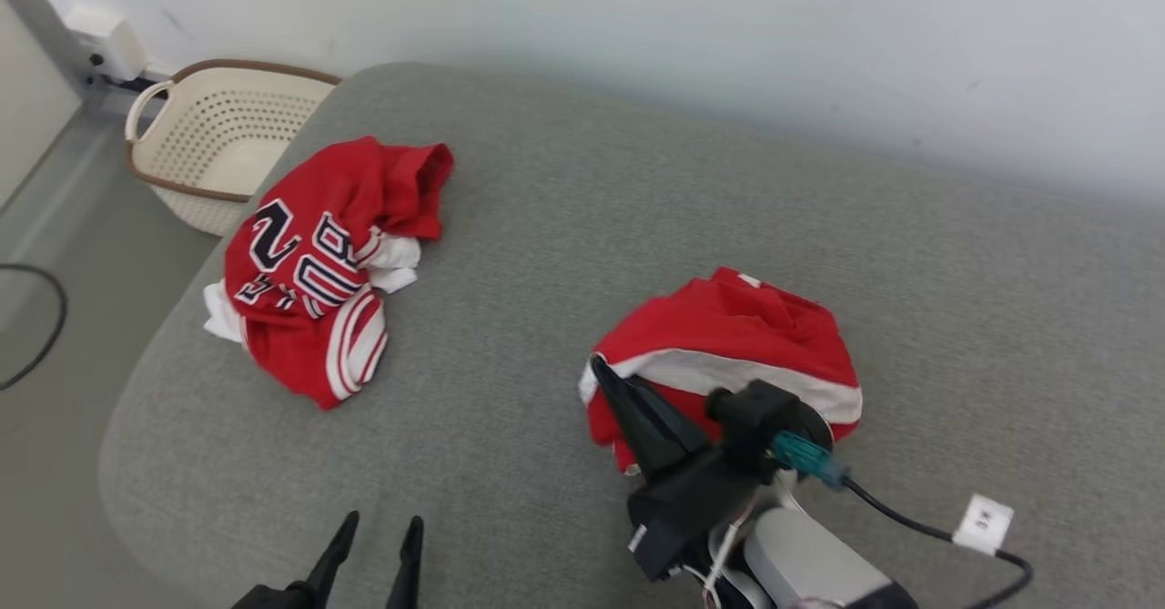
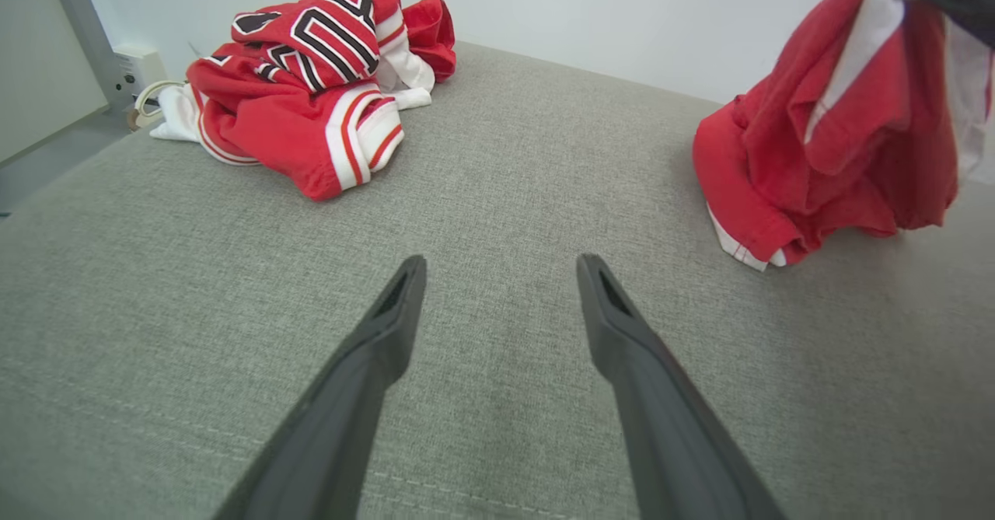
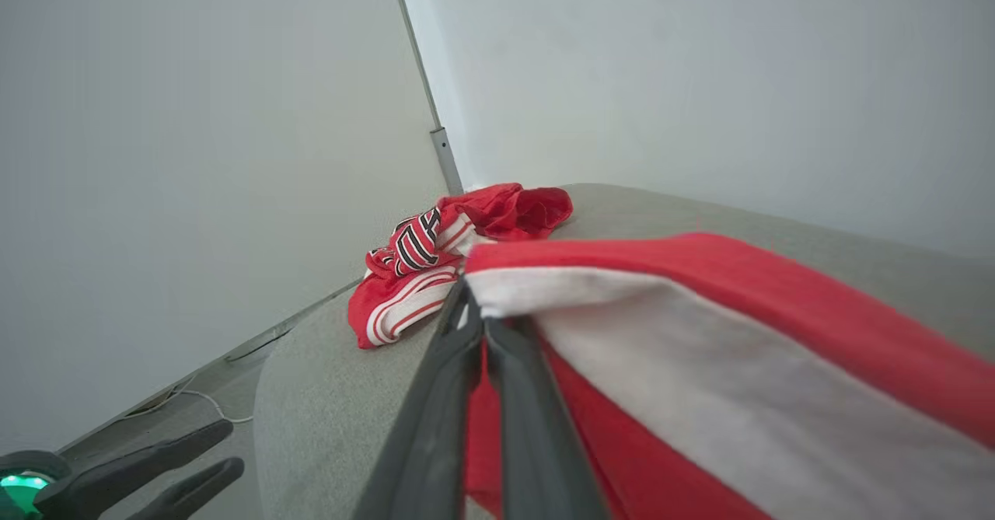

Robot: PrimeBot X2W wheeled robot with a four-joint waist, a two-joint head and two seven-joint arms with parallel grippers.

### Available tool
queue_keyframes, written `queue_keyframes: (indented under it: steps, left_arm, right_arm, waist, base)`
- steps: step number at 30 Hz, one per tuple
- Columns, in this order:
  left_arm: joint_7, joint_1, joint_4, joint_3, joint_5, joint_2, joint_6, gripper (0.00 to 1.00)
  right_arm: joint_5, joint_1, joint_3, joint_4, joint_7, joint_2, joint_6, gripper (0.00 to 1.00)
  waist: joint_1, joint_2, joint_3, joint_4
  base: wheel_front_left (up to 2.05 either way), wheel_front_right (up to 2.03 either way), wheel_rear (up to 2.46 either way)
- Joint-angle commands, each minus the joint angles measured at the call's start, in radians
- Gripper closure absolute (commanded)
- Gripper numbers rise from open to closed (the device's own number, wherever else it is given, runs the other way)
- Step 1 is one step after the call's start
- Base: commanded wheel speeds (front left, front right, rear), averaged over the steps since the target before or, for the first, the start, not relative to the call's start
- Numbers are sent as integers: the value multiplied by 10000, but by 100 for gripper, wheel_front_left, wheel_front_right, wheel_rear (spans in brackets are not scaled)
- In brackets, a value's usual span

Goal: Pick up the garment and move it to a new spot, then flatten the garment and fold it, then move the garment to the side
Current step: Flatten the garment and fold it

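The garment is a red piece with a broad white band, bunched on the grey cushioned surface at the right. My right gripper is shut on its white-banded edge at the near left side. The right wrist view has the two fingers pressed together on that edge, with the cloth draping off to the right. From the left wrist, the garment hangs pulled up at its top while its lower part rests on the surface. My left gripper stands open and empty at the near edge, its fingers spread over bare fabric.
A second red garment with black-and-white numbers lies crumpled at the far left of the grey surface. A cream perforated basket stands on the floor beyond the left corner. A white wall runs along the back. A black cable trails from my right wrist.
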Motion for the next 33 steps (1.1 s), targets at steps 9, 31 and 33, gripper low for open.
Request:
queue_keyframes:
  steps: [9, 31, 33]
  left_arm:
    - [-48, -391, 81, -1009, -390, 2, 119, 0]
    - [-48, -324, 109, -756, -253, 5, 210, 0]
    - [-48, -289, 101, -706, -216, 4, 209, 0]
  right_arm:
    - [298, -1799, 312, 562, -3, 51, 1, 100]
    - [2437, -1221, 2842, 3684, -19, -575, -1, 0]
    - [2374, -1017, 2588, 3348, -22, -734, -1, 0]
  waist:
    - [-1, -1, 362, 1467]
    - [-1, -1, -7, 131]
    - [-1, -1, -54, -87]
  base:
    - [0, 0, 0]
    - [0, 0, 0]
    - [0, 0, 0]
